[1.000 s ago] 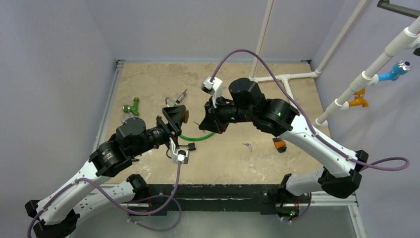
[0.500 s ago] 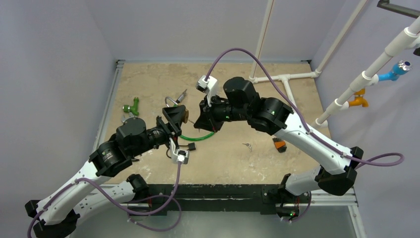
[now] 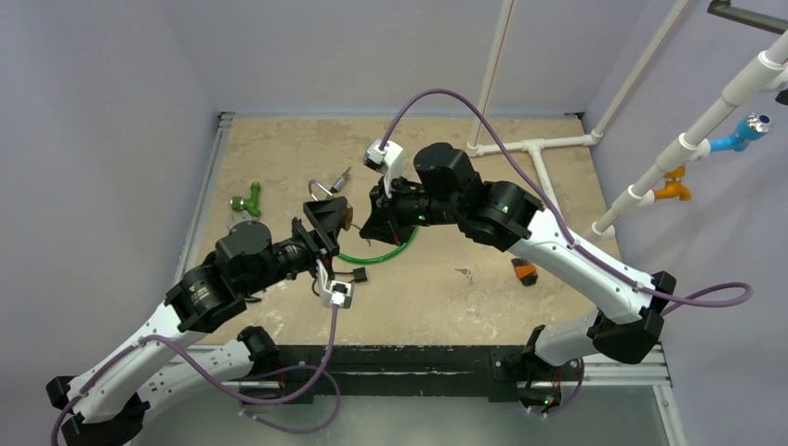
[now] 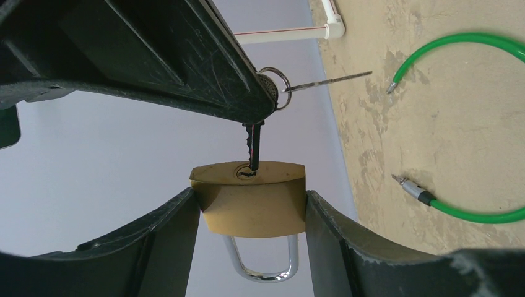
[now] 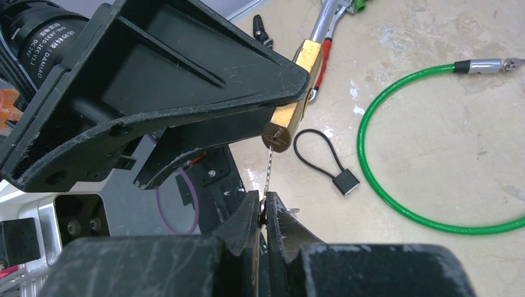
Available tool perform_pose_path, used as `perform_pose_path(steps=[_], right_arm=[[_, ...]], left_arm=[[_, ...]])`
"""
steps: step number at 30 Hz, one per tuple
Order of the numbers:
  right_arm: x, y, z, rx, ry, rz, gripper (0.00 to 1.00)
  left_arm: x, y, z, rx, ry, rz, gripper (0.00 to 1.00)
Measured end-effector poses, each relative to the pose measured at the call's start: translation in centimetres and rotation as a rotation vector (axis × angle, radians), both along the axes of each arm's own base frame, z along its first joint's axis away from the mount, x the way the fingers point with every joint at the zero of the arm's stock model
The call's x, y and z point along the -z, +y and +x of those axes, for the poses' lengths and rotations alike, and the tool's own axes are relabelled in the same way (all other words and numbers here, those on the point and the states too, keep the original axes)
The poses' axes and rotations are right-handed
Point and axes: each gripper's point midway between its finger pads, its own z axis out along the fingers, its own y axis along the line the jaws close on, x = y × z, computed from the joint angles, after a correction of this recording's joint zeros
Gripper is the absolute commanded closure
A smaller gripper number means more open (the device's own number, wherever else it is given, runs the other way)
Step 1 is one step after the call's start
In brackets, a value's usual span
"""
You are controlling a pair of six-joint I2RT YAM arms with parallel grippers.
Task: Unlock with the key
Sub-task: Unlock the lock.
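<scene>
My left gripper (image 4: pixel 251 213) is shut on a brass padlock (image 4: pixel 251 201) with a silver shackle, held above the table, keyhole facing my right gripper. In the top view the padlock (image 3: pixel 346 217) sits between both arms. My right gripper (image 5: pixel 262 207) is shut on a key (image 5: pixel 269 170) by its head. The key's blade (image 4: pixel 252 151) has its tip at the padlock's keyhole. A key ring with a second key (image 4: pixel 322 81) hangs by the right gripper's fingers. The shackle (image 4: pixel 263 263) looks closed.
A green cable (image 3: pixel 376 251) loops on the table under the grippers, its metal ends apart. A small black loop tag (image 5: pixel 328 164), a green fitting (image 3: pixel 247 200), a loose key (image 3: pixel 463 273) and an orange piece (image 3: pixel 525 271) lie around. White pipes stand at back right.
My right arm has moved left toward the padlock, bringing the key up to the keyhole. The left arm has stayed still.
</scene>
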Motion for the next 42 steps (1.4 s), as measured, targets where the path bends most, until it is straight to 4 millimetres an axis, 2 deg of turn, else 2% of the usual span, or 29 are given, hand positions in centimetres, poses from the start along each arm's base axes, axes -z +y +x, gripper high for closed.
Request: perform_pose_path(steps=[20, 42], right_arm=[[-0.29, 0.28, 0.42, 0.012, -0.014, 0.013, 1.00], [-0.05, 1.00, 0.71, 0.011, -0.012, 0.013, 1.00]], left_arm=[[-0.60, 0.27, -0.21, 0.010, -0.051, 0.019, 1.00], [-0.40, 0.71, -0.17, 0.004, -0.092, 0.056, 1.00]])
